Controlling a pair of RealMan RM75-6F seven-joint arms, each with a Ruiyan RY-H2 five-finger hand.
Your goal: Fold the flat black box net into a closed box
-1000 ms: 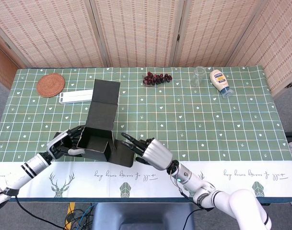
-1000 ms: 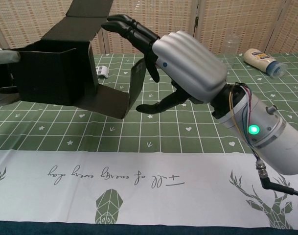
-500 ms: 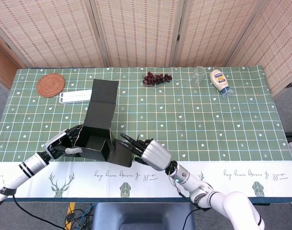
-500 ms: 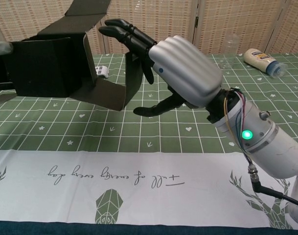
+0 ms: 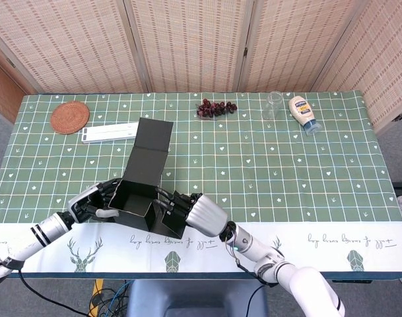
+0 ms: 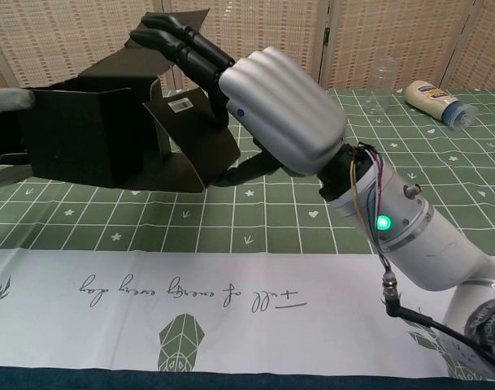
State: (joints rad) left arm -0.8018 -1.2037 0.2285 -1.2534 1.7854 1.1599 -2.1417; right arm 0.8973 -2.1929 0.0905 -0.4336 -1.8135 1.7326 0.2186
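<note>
The black box (image 5: pixel 136 200) is held partly folded above the table's front left, open at the top, with its long lid flap (image 5: pixel 151 155) rising behind. My left hand (image 5: pixel 92 203) grips the box's left wall; in the chest view only a sliver of it (image 6: pixel 2 122) shows at the left edge. My right hand (image 5: pixel 201 214) is at the box's right side, its fingers (image 6: pixel 178 41) stretched over the raised side flap (image 6: pixel 190 130) and pressing it toward the box (image 6: pixel 84 134). The thumb lies behind the flap's lower right edge. The right hand holds nothing.
Along the back of the green cloth lie a woven coaster (image 5: pixel 70 117), a white flat bar (image 5: pixel 108 132), dark grapes (image 5: pixel 216 107), a clear glass (image 5: pixel 274 104) and a mayonnaise bottle (image 5: pixel 303 113). The table's front edge runs just below both hands.
My right hand has moved left and pushed the side flap in from tilting outward to leaning against the box. The box and its lid flap have turned slightly to the right.
</note>
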